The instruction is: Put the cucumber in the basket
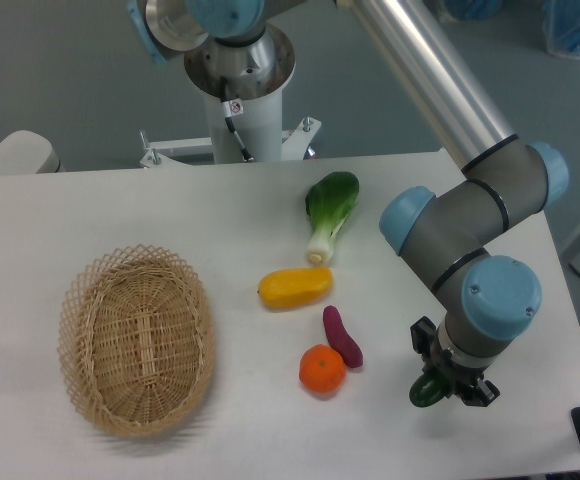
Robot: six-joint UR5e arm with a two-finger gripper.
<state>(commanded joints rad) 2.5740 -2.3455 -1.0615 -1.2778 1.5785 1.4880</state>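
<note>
Claw (448, 385) closed on the cucumber (428, 391) at the counter's (120, 210) right front, well apart from the basket (137, 342); only one end appears gripped, so the glossy cucumber may pivot or slip during the carry.

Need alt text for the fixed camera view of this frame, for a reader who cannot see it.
The arm's gripper, at the table's right, holds the dark green cucumber between its jaws, far from the empty wicker basket at left. Between them lie a bok choy, a yellow vegetable, a purple one and an orange.
</note>
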